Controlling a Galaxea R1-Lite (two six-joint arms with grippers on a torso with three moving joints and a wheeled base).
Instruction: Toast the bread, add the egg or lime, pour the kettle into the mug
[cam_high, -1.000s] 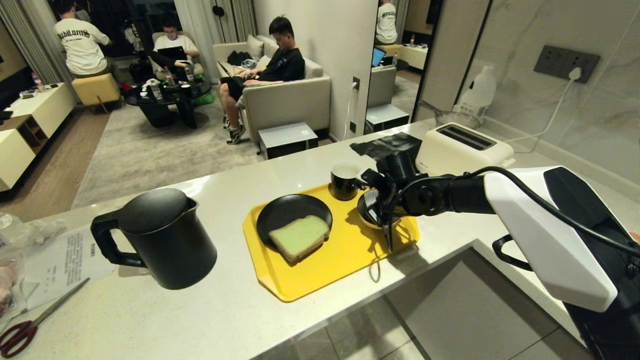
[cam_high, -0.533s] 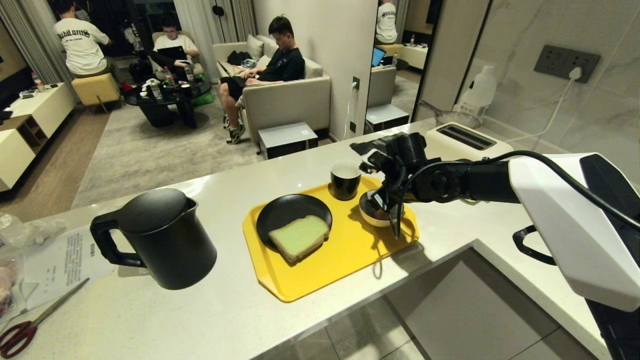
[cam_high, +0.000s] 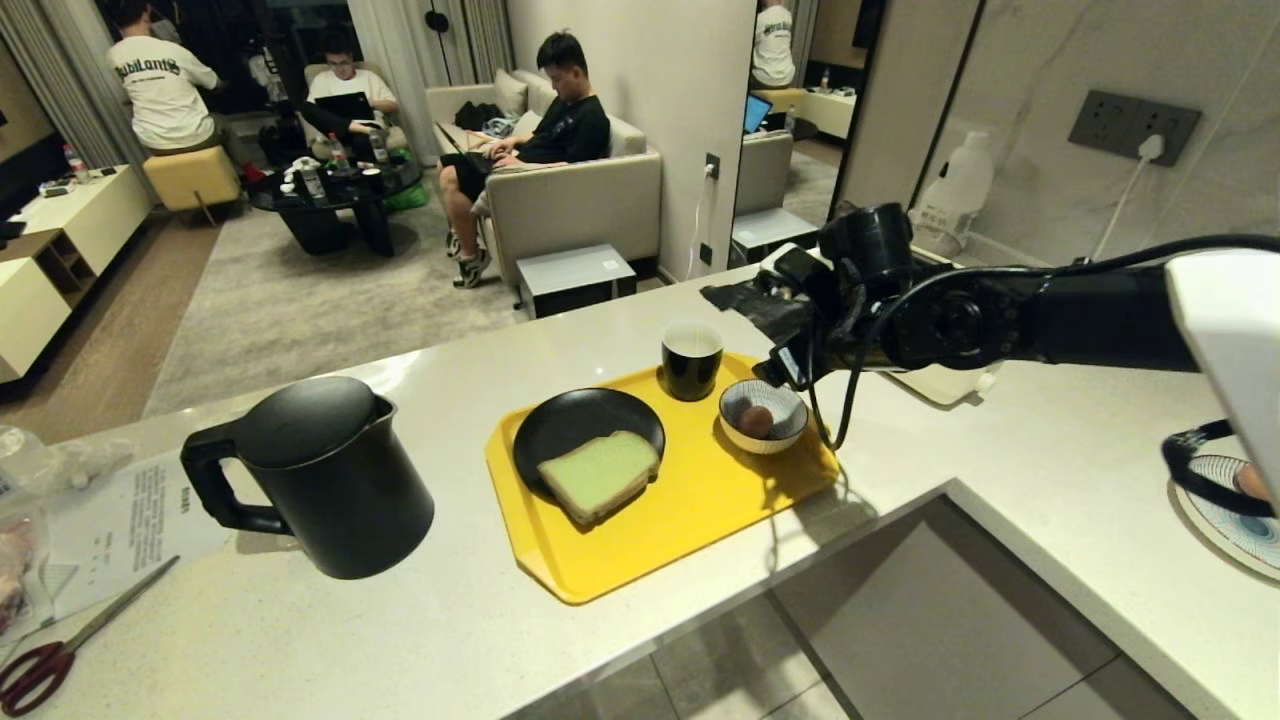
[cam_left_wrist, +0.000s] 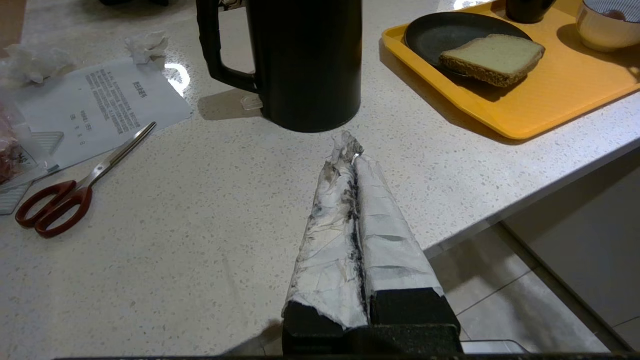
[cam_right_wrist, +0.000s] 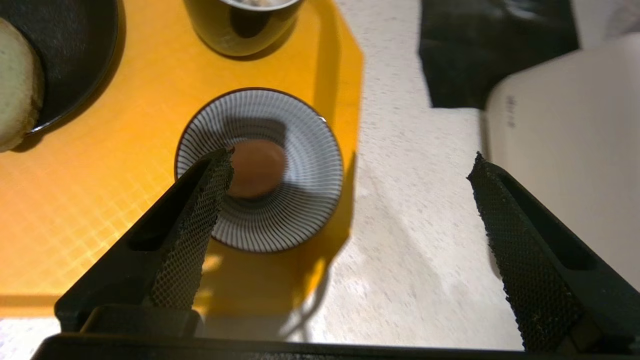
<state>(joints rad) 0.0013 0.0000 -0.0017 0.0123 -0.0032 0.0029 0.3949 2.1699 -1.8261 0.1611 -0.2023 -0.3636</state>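
The matte-black jug kettle (cam_high: 320, 475) stands left of the yellow plastic tray (cam_high: 690, 520). The right gripper (cam_right_wrist: 350, 200) hangs wide open, empty, above the striped bowl (cam_high: 790, 398) holding the brown egg (cam_high: 756, 420). Descend centred, probably; close gently.

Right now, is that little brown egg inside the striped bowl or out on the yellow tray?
Inside. The egg sits at the middle of the striped bowl, ringed by its striped wall; the bowl stands on the yellow tray.
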